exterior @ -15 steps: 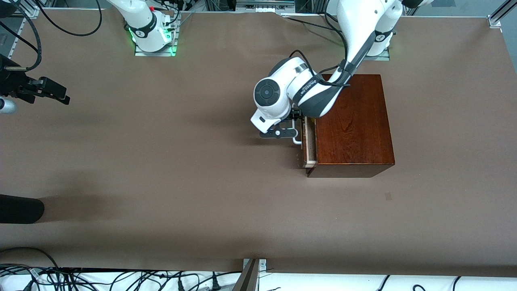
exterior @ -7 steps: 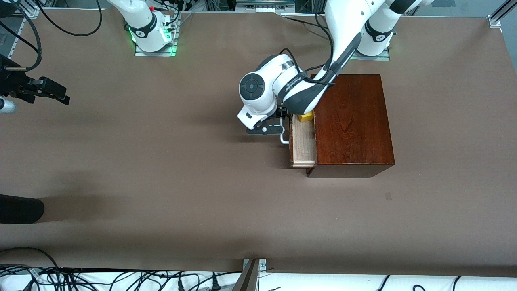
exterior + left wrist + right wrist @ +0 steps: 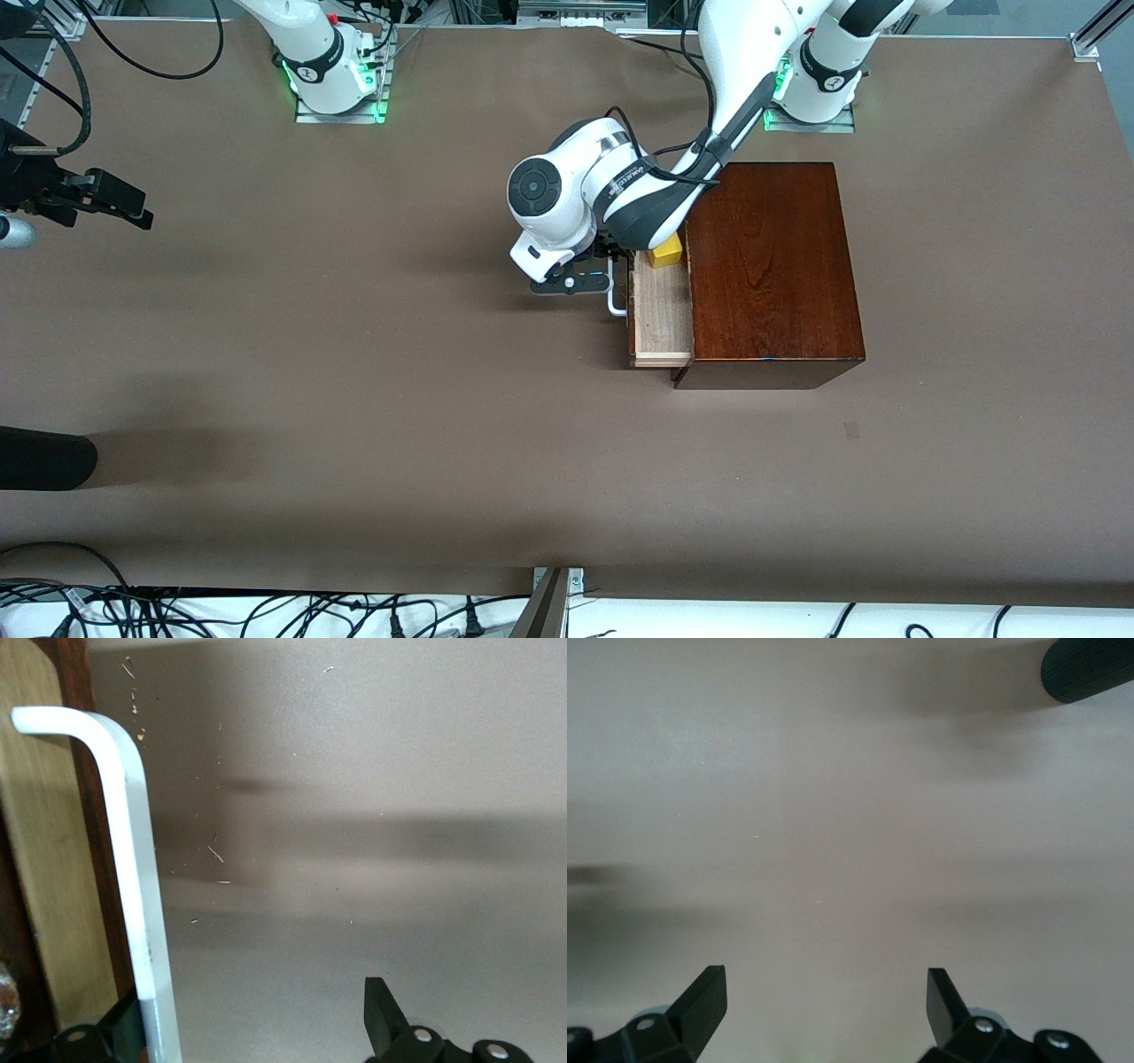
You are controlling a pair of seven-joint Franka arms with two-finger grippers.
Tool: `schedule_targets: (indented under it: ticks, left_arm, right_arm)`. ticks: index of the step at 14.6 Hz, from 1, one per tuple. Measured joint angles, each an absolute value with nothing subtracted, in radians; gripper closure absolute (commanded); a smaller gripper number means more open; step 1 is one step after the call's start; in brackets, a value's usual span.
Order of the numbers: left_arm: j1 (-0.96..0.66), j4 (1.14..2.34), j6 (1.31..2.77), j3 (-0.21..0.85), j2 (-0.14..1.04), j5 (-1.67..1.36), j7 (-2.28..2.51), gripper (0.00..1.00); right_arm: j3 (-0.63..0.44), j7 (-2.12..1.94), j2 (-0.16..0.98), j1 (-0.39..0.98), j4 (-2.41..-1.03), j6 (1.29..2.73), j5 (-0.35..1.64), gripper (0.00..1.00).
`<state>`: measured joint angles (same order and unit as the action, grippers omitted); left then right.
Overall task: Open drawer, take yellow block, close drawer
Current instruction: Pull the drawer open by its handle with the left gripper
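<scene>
The drawer [image 3: 663, 310] stands partly pulled out of the dark wooden box [image 3: 771, 266], toward the right arm's end of the table. The yellow block [image 3: 664, 251] lies in the drawer's corner farther from the front camera, half under the left arm's wrist. My left gripper [image 3: 574, 283] is open at the white handle [image 3: 616, 304]. In the left wrist view the handle [image 3: 133, 859] crosses in front of one finger, which sits between it and the drawer front; the left gripper [image 3: 252, 1023] holds nothing. My right gripper [image 3: 97, 199] waits open over bare table at the right arm's end, right gripper [image 3: 824, 1001] empty.
A black cylinder [image 3: 44, 456] juts in over the table at the right arm's end, nearer the front camera; it shows in the right wrist view as the black cylinder [image 3: 1090, 669]. Cables lie along the front edge.
The drawer has slid out toward the right arm's end, with the left gripper moving along at the handle. The yellow block has come into view. The right arm has not moved.
</scene>
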<state>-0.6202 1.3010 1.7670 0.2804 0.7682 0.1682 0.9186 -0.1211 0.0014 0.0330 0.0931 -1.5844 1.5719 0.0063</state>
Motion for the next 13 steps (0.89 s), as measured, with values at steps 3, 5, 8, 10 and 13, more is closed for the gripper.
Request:
schedule_targets:
  ticks: [3, 5, 8, 10, 13]
  left_arm:
    - [-0.639, 1.277, 1.797, 0.284, 0.783, 0.168, 0.929, 0.00]
    - [-0.646, 1.273, 1.799, 0.280, 0.786, 0.170, 0.930, 0.00]
    - [-0.651, 1.269, 1.825, 0.286, 0.790, 0.169, 0.935, 0.00]
    - [-0.653, 1.266, 1.825, 0.285, 0.792, 0.169, 0.935, 0.00]
    - [-0.654, 1.260, 1.837, 0.290, 0.794, 0.168, 0.935, 0.00]
  right_arm:
    - [-0.121, 0.001, 0.033, 0.093, -1.584, 1.572, 0.006, 0.00]
    - [-0.122, 0.001, 0.033, 0.093, -1.584, 1.572, 0.006, 0.00]
    - [-0.122, 0.001, 0.033, 0.093, -1.584, 1.572, 0.006, 0.00]
    - [-0.122, 0.001, 0.033, 0.093, -1.583, 1.572, 0.006, 0.00]
    - [-0.122, 0.001, 0.033, 0.093, -1.583, 1.572, 0.006, 0.00]
